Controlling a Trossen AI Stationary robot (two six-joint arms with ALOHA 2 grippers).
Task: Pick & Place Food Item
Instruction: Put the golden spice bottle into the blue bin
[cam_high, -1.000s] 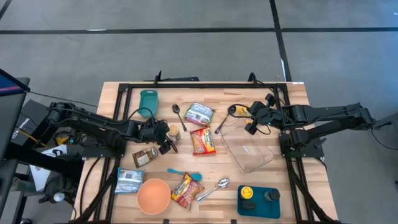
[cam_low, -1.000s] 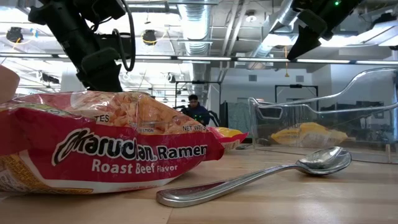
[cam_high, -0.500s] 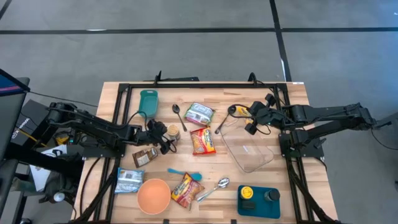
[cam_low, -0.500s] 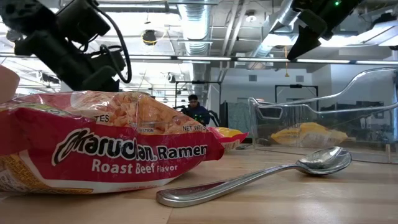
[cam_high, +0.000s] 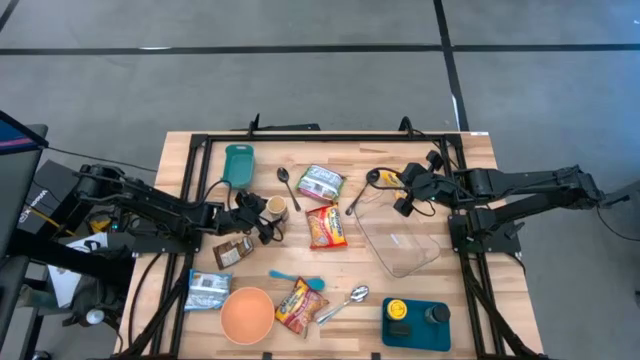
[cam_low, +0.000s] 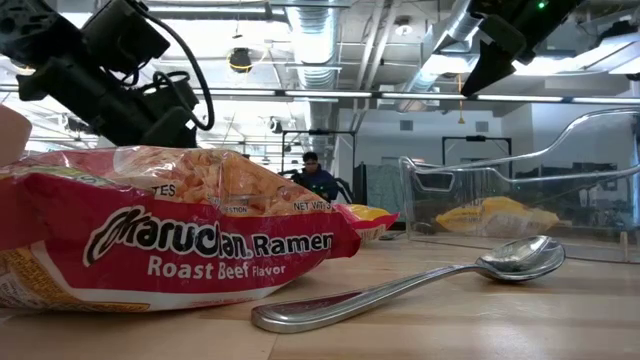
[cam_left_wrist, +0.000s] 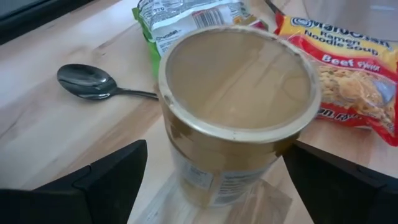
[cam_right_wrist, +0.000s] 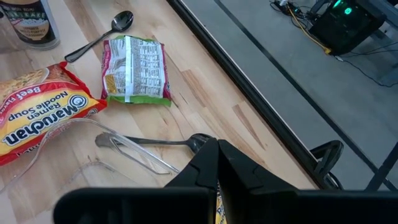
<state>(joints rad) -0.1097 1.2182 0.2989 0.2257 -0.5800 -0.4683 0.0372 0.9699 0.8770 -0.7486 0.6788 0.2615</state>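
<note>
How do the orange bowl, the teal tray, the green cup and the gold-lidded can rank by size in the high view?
1. teal tray
2. orange bowl, close to the tray
3. green cup
4. gold-lidded can

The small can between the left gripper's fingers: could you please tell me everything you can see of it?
The can is a short round cylinder with a tan, smooth lid, a gold-coloured rim and a pale printed label around its side. It stands upright on the wooden table, lid closed. The left gripper is open, one dark finger on each side of the can, neither visibly touching it. A spoon lies beside the can, with a green-edged packet and a beef ramen packet beyond it.
</note>
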